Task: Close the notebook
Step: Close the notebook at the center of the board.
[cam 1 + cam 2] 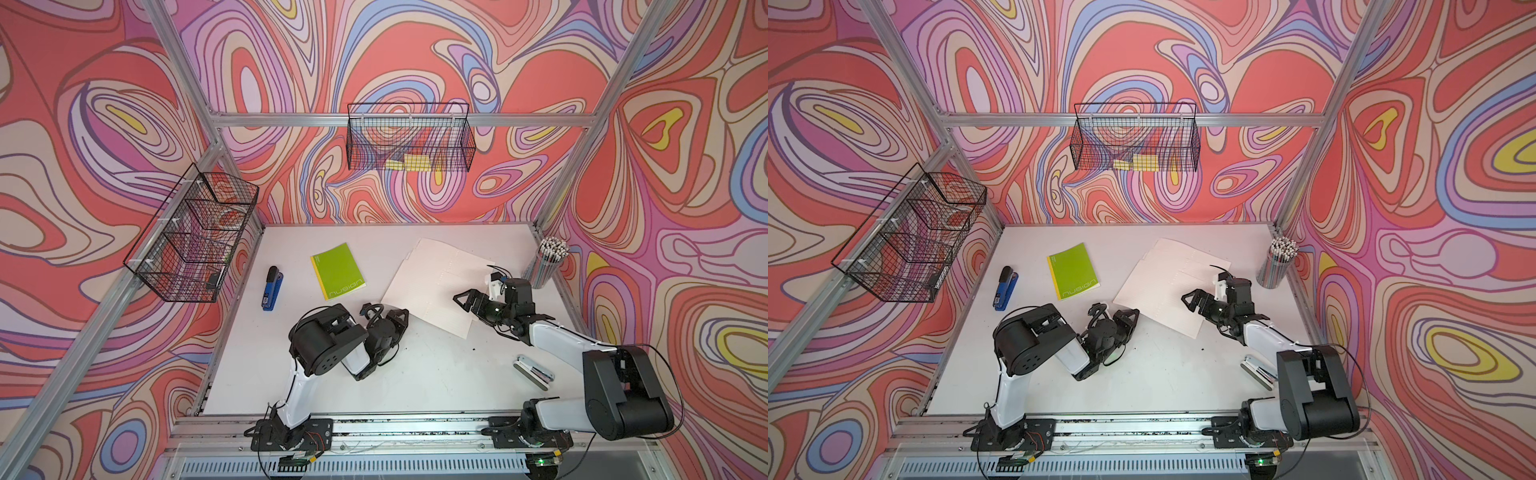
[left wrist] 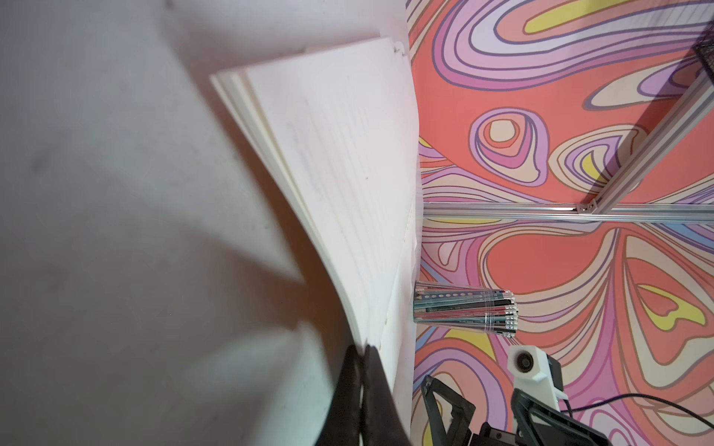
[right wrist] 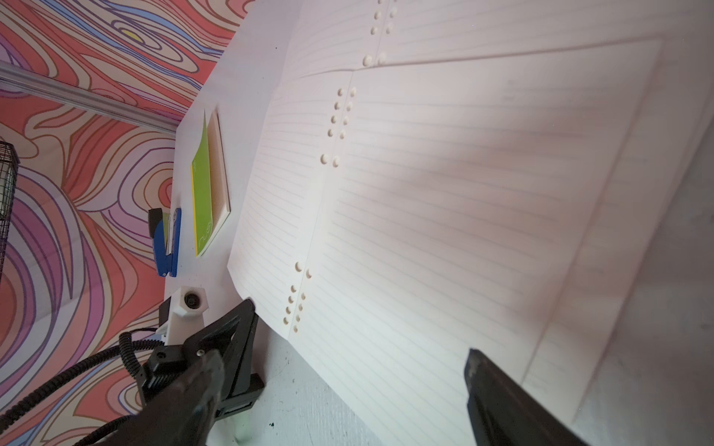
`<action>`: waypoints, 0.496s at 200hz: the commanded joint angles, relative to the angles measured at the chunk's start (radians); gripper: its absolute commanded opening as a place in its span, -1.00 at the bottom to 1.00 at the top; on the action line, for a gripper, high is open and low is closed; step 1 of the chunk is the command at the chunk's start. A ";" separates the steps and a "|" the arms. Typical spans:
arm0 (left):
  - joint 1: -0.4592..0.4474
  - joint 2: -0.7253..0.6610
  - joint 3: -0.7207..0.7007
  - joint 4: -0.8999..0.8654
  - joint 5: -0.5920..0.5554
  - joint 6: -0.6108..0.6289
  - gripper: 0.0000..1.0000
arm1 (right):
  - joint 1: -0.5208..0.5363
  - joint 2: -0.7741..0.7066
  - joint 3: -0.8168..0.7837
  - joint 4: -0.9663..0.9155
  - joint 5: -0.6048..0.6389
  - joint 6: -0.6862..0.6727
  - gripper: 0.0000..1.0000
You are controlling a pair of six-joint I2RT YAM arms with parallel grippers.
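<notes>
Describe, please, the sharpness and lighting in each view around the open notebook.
Left wrist view: the left fingers are a dark blur, soft shadows cross the table, the notebook pages are fairly sharp. Right wrist view: the right fingers are blurred, a soft shadow dims the lined pages. Both top views: even light, pale pages barely stand out from the white table.

We see a notebook (image 1: 436, 286) of matt lined paper, a smooth matt white table (image 1: 436, 374), a smooth-covered green booklet (image 1: 338, 271) and a black metal wire basket (image 1: 409, 141).
</notes>
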 commanded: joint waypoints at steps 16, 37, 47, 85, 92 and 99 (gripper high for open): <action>-0.003 0.038 -0.149 -0.021 -0.086 0.001 -1.00 | -0.005 -0.027 -0.019 0.035 -0.038 0.037 0.97; -0.003 0.002 -0.191 -0.021 -0.091 0.022 -1.00 | 0.000 -0.057 -0.018 0.029 -0.041 0.052 0.97; -0.006 -0.021 -0.208 -0.022 -0.100 0.037 -1.00 | 0.008 -0.072 -0.018 0.022 -0.034 0.054 0.97; -0.030 -0.123 -0.287 -0.024 -0.178 0.069 -1.00 | 0.101 -0.090 -0.018 0.022 0.018 0.092 0.97; -0.034 -0.137 -0.304 -0.024 -0.191 0.067 -1.00 | 0.128 -0.088 -0.016 0.030 0.035 0.102 0.97; -0.038 -0.150 -0.314 -0.024 -0.199 0.064 -1.00 | 0.158 -0.085 -0.018 0.041 0.048 0.116 0.97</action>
